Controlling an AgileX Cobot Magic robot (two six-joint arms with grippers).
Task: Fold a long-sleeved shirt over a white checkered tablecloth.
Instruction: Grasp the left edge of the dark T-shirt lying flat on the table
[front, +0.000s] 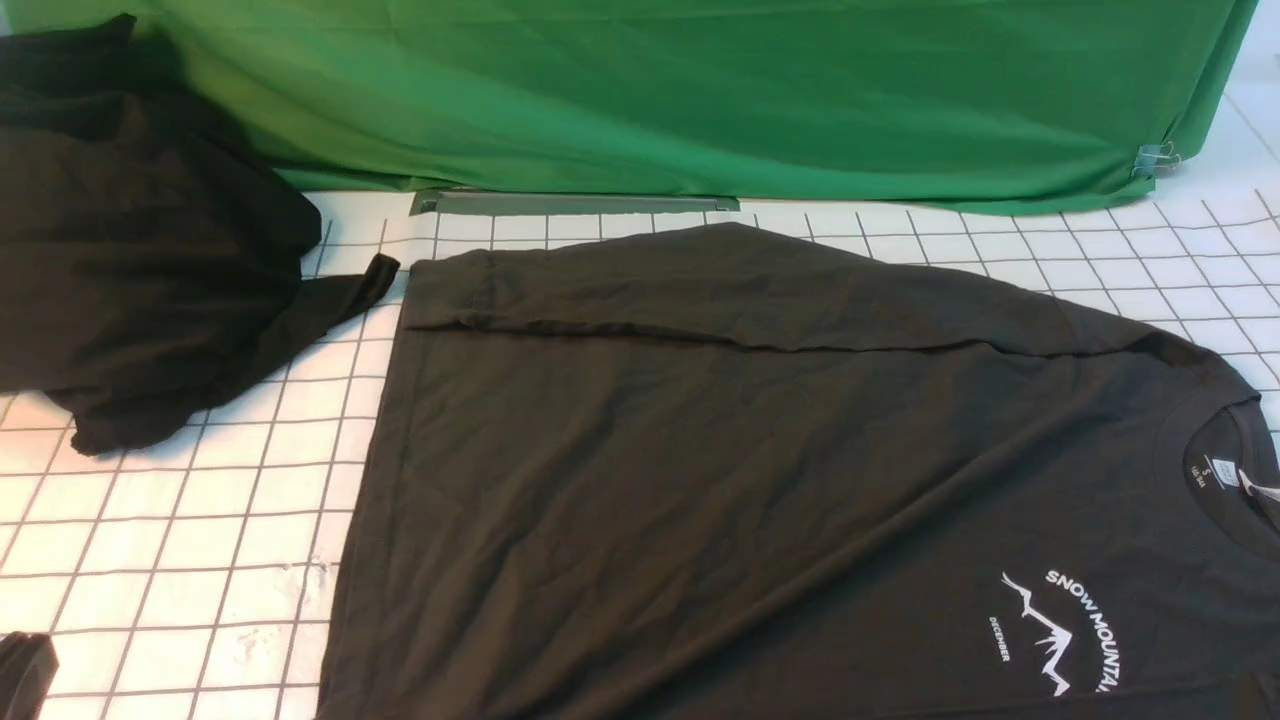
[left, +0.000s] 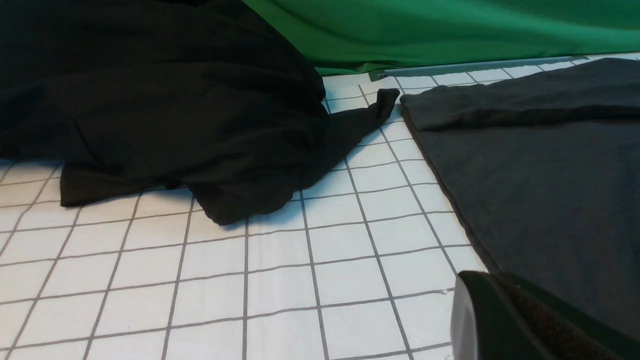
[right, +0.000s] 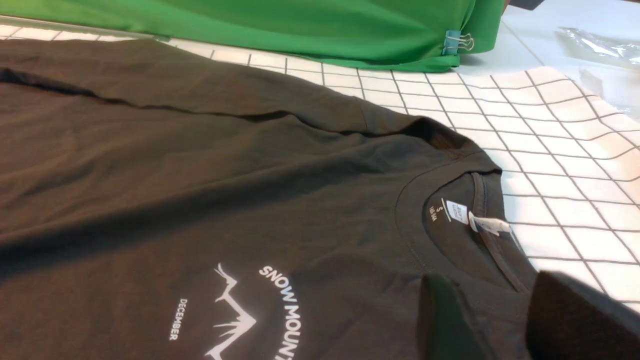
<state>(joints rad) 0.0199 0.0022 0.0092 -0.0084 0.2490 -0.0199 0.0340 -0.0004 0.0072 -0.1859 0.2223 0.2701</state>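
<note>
The long-sleeved shirt (front: 720, 470) lies flat on the white checkered tablecloth (front: 200, 520), chest up. Its far sleeve is folded across the top, and the white mountain print (front: 1050, 640) and neck label (front: 1225, 472) are at the right. My right gripper (right: 487, 280) is open low over the shirt (right: 210, 175), beside the collar (right: 450, 220), with flat fabric showing between its fingers. My left gripper (left: 480, 280) hovers left of the shirt's hem (left: 525, 200) above the bare tablecloth (left: 280, 280). Only one dark finger mass shows, and it is shut. In the front view its tip (front: 25, 670) is at the bottom left.
A blacker, shapeless heap of cloth (front: 140, 250) lies at the far left, one flap reaching toward the shirt's corner. The green backdrop (front: 700, 90) closes off the back, with a grey strip (front: 575, 203) at its foot and a binder clip (front: 1155, 158). Clear plastic (right: 600, 45) lies beyond the tablecloth's edge.
</note>
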